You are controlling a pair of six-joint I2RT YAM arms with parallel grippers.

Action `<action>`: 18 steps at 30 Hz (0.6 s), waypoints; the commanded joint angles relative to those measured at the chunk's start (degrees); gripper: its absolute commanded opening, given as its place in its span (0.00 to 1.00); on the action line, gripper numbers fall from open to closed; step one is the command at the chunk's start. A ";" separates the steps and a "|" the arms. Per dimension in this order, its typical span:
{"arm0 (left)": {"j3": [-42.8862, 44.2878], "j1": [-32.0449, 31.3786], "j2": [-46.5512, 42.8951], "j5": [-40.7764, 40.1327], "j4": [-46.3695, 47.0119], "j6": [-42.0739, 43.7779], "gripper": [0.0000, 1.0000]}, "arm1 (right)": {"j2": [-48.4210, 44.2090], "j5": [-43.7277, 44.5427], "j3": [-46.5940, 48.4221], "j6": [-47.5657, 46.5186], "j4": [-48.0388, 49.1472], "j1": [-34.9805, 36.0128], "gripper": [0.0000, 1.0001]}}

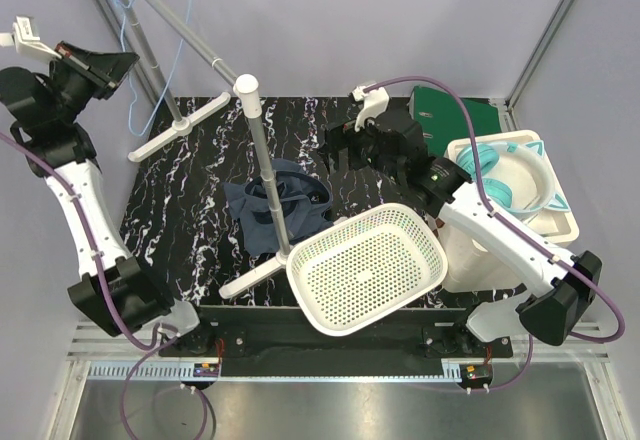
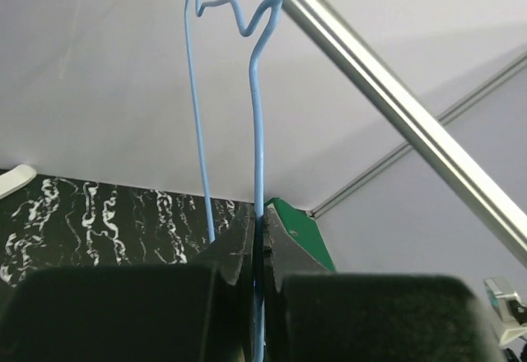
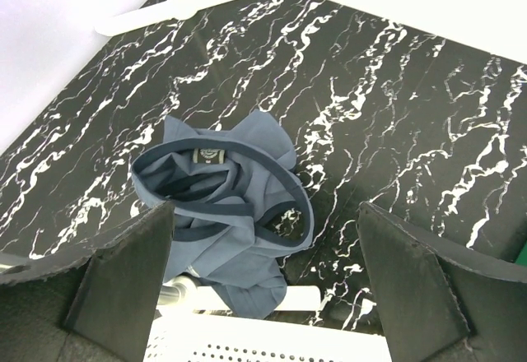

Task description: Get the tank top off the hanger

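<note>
Where the left wrist view looks up along the left gripper (image 2: 257,255), its two black fingers pinch narrowly on one strand of the thin light-blue wire clothes hanger (image 2: 255,132), whose bent frame rises beside a slanting silver metal rail (image 2: 395,107). The top view alone places that gripper high at the far left, beyond the edge of the black, white-veined marble-pattern table (image 1: 190,210). The crumpled dark navy-blue sleeveless tank top (image 1: 275,205) lies on that table near its middle, well apart from the hanger, at the foot of the white-and-grey stand pole (image 1: 257,135) and just behind the white perforated plastic basket (image 1: 367,265). Only the right wrist view reveals a small label (image 3: 207,155) inside the neckline, its writing too small to read. The right gripper (image 3: 265,214) hangs over the garment, fingers spread wide, holding nothing. A flat green folder (image 1: 462,115) and a white tub (image 1: 568,223) of teal items appear at the right of the top view.
</note>
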 commanded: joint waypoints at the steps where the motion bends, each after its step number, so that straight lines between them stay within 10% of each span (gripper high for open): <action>1: 8.69 -2.52 4.07 2.53 -4.56 3.50 0.00 | -1.13 -1.49 -0.20 0.01 3.24 0.18 1.00; 18: 9.32 -4.46 6.37 0.94 -21.19 12.39 0.00 | 8.79 -5.97 6.47 0.54 5.00 0.18 1.00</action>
